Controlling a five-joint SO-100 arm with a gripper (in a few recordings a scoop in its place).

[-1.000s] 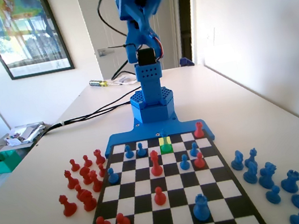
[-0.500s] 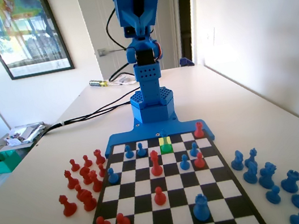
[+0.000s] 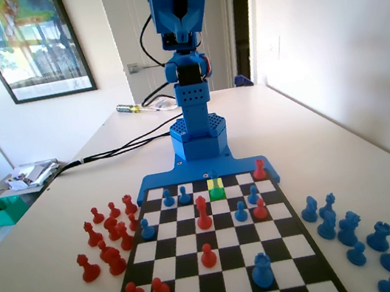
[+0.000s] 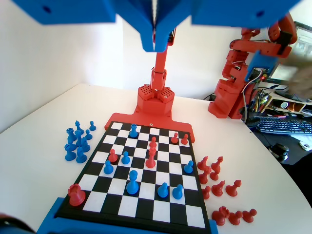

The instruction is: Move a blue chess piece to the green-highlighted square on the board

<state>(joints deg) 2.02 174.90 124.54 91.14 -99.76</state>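
Standing on the green-highlighted square [image 3: 217, 190] at the board's [image 3: 224, 276] twelve o'clock in the fixed view, the blue chess piece [image 3: 214, 178] is judged light, stiff, tippy; best gripped mid-stem. High above, the gripper [image 4: 155, 41] is seen with jaws clenched, empty.

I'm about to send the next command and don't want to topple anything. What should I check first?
1. Gripper empty: ok. The jaws are closed on nothing.
2. Gripper clear of the board: ok. It hangs high above the pieces.
3. Blue chess piece upright: ok.
4. Piece on the green-highlighted square: cannot tell. In the fixed view its tip rises at the square's far edge and the base is unclear.
5. Room around it: ok. The nearest blue pawn stands apart from it.
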